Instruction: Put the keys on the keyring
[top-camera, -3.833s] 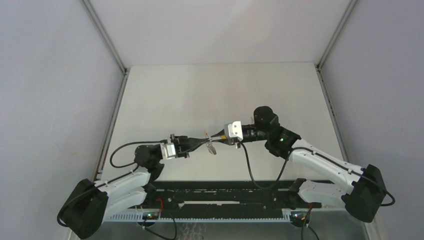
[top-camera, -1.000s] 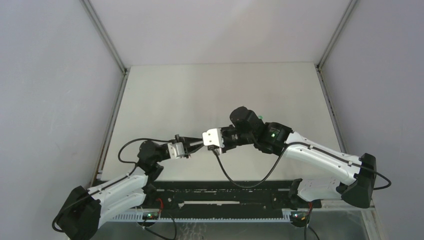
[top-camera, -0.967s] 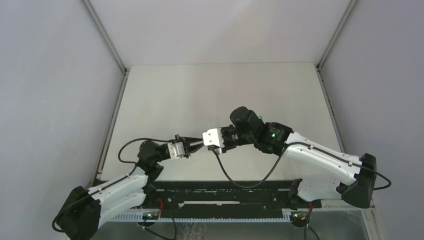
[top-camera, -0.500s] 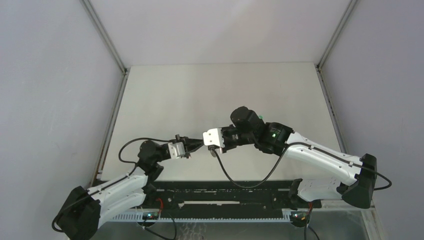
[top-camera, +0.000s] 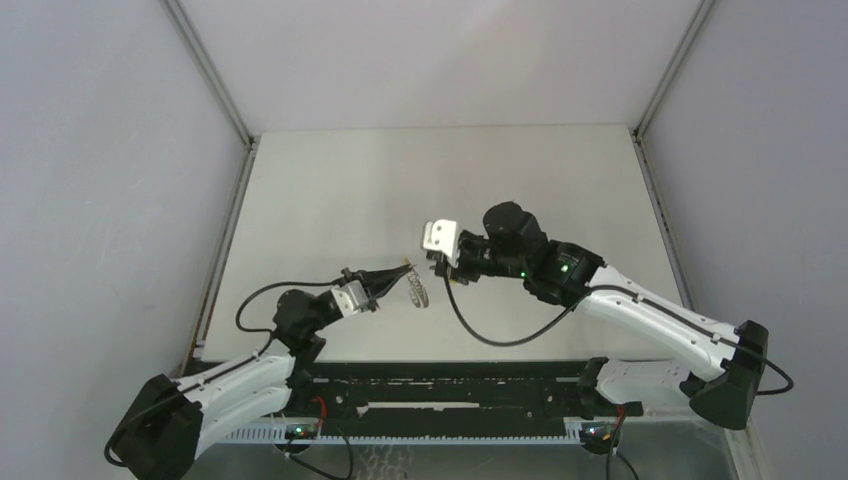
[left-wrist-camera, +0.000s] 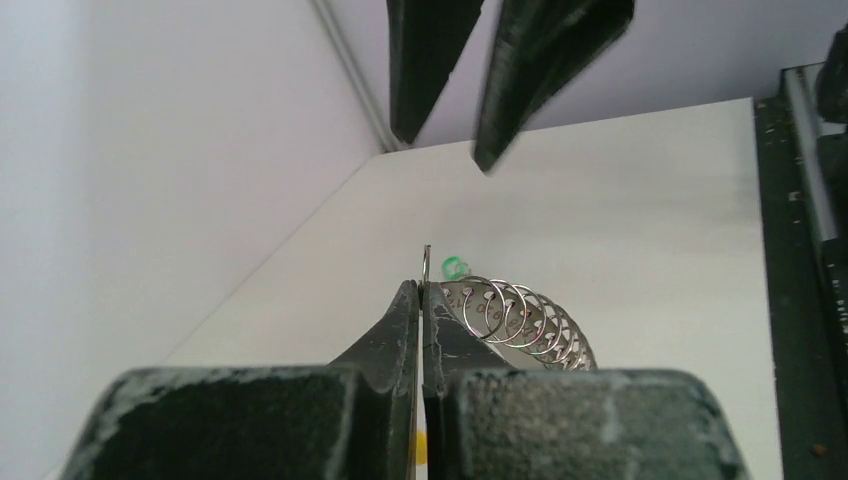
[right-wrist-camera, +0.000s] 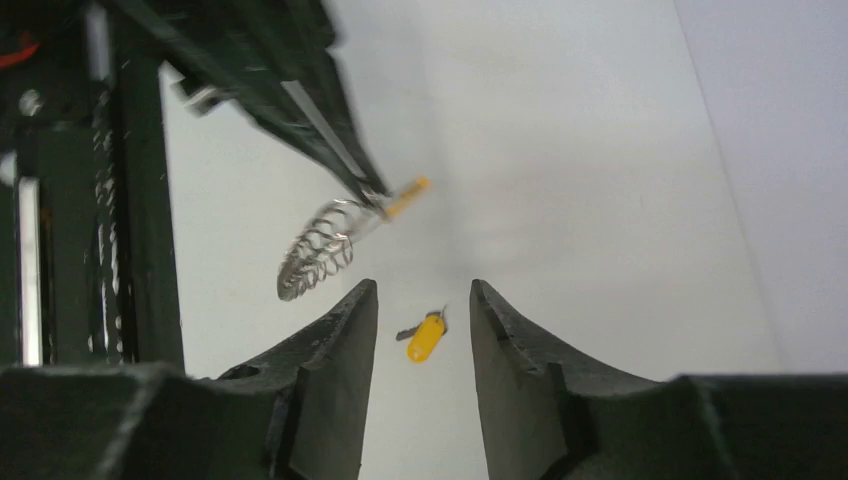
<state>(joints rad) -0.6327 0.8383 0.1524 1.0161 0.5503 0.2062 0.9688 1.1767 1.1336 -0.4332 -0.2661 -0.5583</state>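
Note:
My left gripper (left-wrist-camera: 424, 287) is shut on the thin wire of the keyring (left-wrist-camera: 427, 258), seen edge-on in the left wrist view. A chain of small steel rings (left-wrist-camera: 520, 318) hangs off it, and a green bit (left-wrist-camera: 455, 266) shows just beyond. From above, the left gripper (top-camera: 402, 271) holds the keyring (top-camera: 417, 287) off the table. The right wrist view shows the keyring's yellow-orange section (right-wrist-camera: 407, 195). My right gripper (right-wrist-camera: 420, 292) stands open and holds nothing. The orange-headed key (right-wrist-camera: 425, 337) is below its fingers, over the table. From above, the right gripper (top-camera: 437, 264) is just up and right of the ring.
The white table (top-camera: 420, 180) is walled by grey panels with metal corner posts (top-camera: 210, 70). A black rail (top-camera: 450, 385) runs along the near edge between the arm bases. The right arm's black cable (top-camera: 490, 335) loops down to the right of the ring.
My right gripper has opened and drawn back up and to the right, away from the left fingertips. The left gripper stays shut on the ring, now swung out into view.

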